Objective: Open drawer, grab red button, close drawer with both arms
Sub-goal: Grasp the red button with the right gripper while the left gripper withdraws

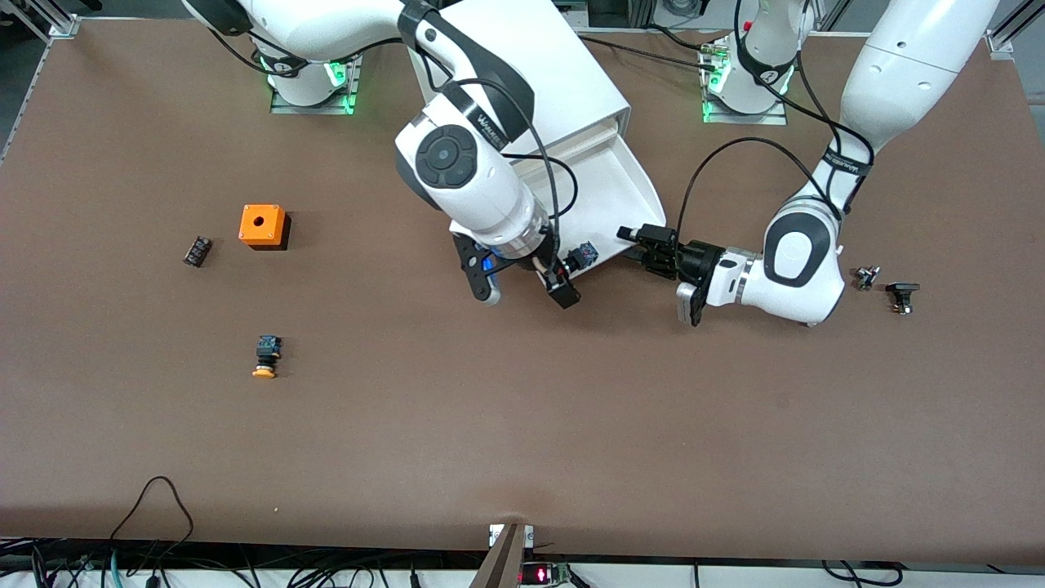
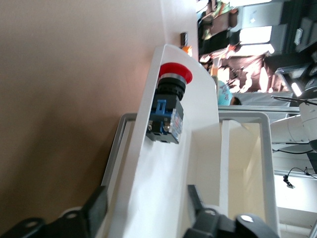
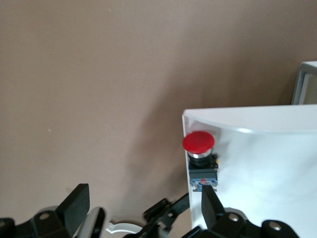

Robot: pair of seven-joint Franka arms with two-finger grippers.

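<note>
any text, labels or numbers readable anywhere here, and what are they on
White lettering on the black band of the right arm: too blurred to read.
Lettering on the black band of the left arm: too small to read.
Round mark on each arm's base: unreadable.
Button in the drawer: no readable label.
Orange cube: no text.

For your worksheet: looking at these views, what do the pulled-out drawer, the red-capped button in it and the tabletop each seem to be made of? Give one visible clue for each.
Drawer: probably smooth white plastic; thin curved walls with a soft sheen.
Button: likely moulded plastic; glossy red cap, black-and-blue body, and a silvery, possibly metal, ring under the cap.
Tabletop: matte brown surface, maybe a mat or laminate; no glare, so hard to tell.
</note>
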